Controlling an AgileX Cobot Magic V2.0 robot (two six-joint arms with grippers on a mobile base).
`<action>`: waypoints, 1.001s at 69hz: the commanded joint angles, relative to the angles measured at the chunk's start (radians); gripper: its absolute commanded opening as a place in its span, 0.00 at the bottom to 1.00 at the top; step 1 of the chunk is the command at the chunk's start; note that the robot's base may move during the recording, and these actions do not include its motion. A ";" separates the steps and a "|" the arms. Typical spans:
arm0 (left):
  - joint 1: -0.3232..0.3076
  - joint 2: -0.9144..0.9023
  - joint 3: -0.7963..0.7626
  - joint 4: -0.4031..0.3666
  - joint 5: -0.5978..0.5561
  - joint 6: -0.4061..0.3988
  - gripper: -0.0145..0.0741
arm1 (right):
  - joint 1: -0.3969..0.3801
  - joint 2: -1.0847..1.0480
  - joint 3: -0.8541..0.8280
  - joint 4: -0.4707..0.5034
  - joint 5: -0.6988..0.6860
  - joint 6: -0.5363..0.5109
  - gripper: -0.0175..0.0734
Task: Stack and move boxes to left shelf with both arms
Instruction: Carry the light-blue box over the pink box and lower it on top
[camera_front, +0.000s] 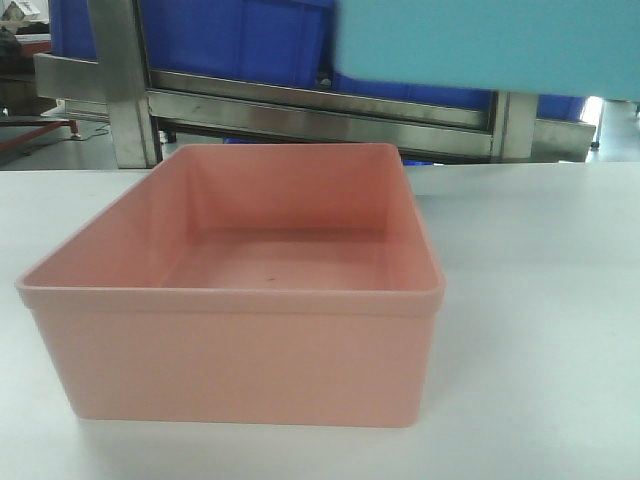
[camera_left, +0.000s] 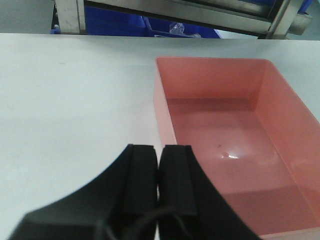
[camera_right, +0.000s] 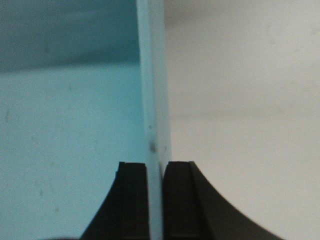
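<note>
The salmon pink box (camera_front: 240, 300) stands open-top and empty on the white table, in the middle of the front view. It also shows in the left wrist view (camera_left: 230, 135), to the right. My left gripper (camera_left: 159, 150) is shut and empty, hovering beside the pink box's near left corner. The light sky blue box (camera_front: 480, 45) hangs in the air at the upper right of the front view, above and to the right of the pink box. My right gripper (camera_right: 155, 167) is shut on the blue box's wall (camera_right: 152, 100), one finger inside and one outside.
A steel shelf frame (camera_front: 125, 90) with dark blue crates (camera_front: 230, 35) stands behind the table's far edge. The white table (camera_front: 540, 300) spreads to the left and right of the pink box.
</note>
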 joint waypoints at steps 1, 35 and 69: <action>-0.005 -0.003 -0.028 -0.002 -0.090 0.002 0.15 | 0.078 -0.040 -0.032 0.052 -0.097 0.110 0.25; -0.005 -0.003 -0.028 -0.002 -0.091 0.002 0.15 | 0.530 0.102 -0.032 -0.320 -0.238 0.664 0.25; -0.005 -0.003 -0.028 -0.007 -0.091 0.002 0.15 | 0.559 0.264 -0.032 -0.410 -0.266 0.675 0.25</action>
